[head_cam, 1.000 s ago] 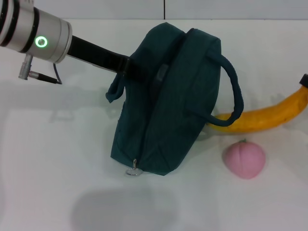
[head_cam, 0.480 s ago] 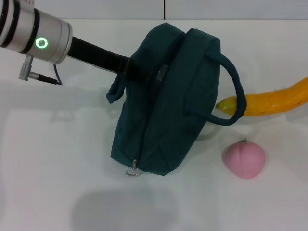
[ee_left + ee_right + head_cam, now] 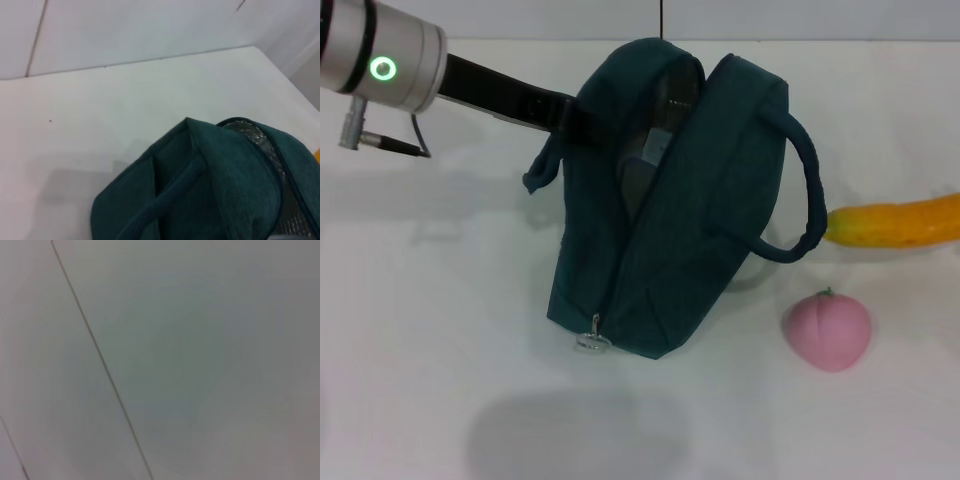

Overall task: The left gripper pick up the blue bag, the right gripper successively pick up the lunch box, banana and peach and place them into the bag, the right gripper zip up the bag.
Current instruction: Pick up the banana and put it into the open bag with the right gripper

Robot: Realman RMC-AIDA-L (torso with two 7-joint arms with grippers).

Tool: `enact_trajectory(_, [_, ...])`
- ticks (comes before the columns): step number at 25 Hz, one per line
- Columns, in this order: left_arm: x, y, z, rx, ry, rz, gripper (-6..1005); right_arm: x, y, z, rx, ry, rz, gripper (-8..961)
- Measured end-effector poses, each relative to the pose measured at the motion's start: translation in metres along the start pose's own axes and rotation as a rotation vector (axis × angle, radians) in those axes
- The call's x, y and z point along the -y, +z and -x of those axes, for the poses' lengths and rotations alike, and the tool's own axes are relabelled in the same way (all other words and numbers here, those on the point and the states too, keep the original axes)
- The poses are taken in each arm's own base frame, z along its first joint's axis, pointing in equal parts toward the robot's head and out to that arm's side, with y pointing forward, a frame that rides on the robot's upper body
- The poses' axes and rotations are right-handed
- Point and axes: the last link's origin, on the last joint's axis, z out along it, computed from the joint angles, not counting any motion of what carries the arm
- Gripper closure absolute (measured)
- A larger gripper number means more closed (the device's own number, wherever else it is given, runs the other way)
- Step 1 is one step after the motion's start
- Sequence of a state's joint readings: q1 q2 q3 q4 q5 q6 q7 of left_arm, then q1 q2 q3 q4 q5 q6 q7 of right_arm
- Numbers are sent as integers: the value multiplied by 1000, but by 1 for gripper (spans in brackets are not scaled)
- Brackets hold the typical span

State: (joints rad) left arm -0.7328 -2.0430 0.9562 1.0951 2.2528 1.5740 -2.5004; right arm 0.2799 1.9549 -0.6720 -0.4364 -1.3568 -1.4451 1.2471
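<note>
Blue bag (image 3: 665, 210): stands on the white table (image 3: 440, 330), mouth parted along the top, foil lining (image 3: 270, 150) showing in the left wrist view; silver zipper pull (image 3: 592, 340) hangs at the near end.
Banana (image 3: 895, 222): at the right edge of the head view, seemingly lifted off the table, greenish tip just beside the bag's right handle (image 3: 800, 190); whatever holds it is out of frame.
Peach (image 3: 827, 330): on the table near the bag's right side, untouched.
Lunch box: not seen outside; a pale shape inside the opening may be it.
Step in hand: likely loading the banana; best to bring it tip-first over the gap, aligned with the bag's length, clear of the handle loop.
Left gripper (image 3: 570, 118): reaches in from the left, at the bag's left handle (image 3: 542, 172) and rim, apparently pinching the fabric, keeping the mouth open.
Right gripper: closed on something, most likely the banana.
</note>
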Motion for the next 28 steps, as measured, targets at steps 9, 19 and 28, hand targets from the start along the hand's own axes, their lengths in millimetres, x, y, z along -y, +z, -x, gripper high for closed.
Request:
enact_trajectory(9, [0, 1, 1, 6, -5, -5, 955, 2, -13, 25, 115, -34, 11, 820])
enact_trajectory(19, [-2, 4, 2, 17, -1, 2, 955, 2, -12, 51, 185, -63, 46, 820])
enact_trajectory(28, [-11, 15, 3, 57, 27, 13, 955, -12, 21, 72, 261, -62, 137, 822])
